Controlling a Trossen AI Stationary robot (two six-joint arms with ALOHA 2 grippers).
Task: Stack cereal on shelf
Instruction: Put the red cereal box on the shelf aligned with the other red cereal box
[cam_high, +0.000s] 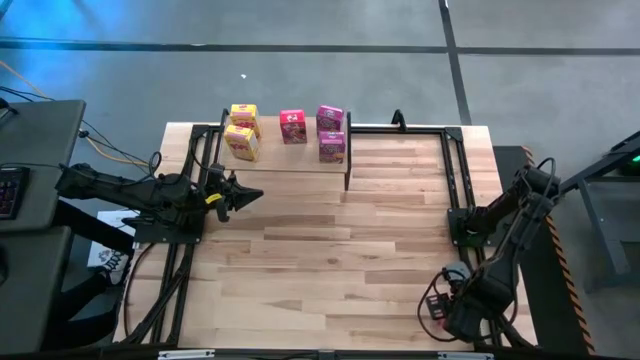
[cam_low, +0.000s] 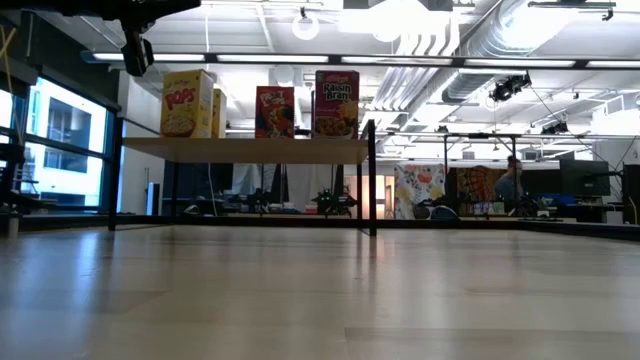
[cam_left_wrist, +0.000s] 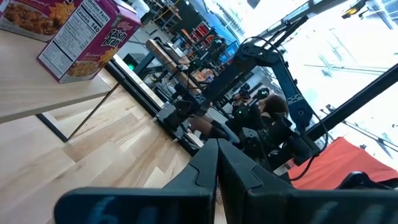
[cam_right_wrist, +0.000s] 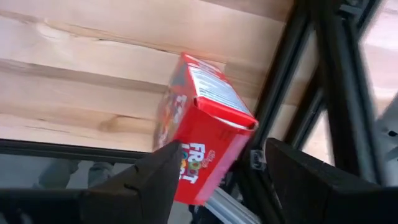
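The shelf (cam_high: 290, 160) stands at the table's far left. On it stand two yellow cereal boxes (cam_high: 242, 130) and three pink ones (cam_high: 293, 126) (cam_high: 330, 118) (cam_high: 333, 146); they also show in the low view (cam_low: 187, 103) (cam_low: 337, 103). My left gripper (cam_high: 250, 195) is shut and empty, just near of the shelf; it also shows in its own wrist view (cam_left_wrist: 216, 168). My right gripper (cam_right_wrist: 224, 149) is open at the table's near right corner (cam_high: 440, 308). A red cereal box (cam_right_wrist: 205, 130) lies tilted between its fingers, at the table's edge by the black frame. My right gripper has one finger (cam_right_wrist: 158, 177) right against the red box's printed face (cam_right_wrist: 186, 168); I cannot tell whether it touches. The other finger (cam_right_wrist: 305, 180) stands apart from the box's end flap (cam_right_wrist: 227, 102).
A black metal frame (cam_high: 455, 170) runs along the table's right and far edges, and black rails (cam_right_wrist: 323, 93) stand close beside the red box. Bare wood tabletop (cam_high: 330, 260) lies between the two arms. A person (cam_low: 510, 185) sits far off in the room behind.
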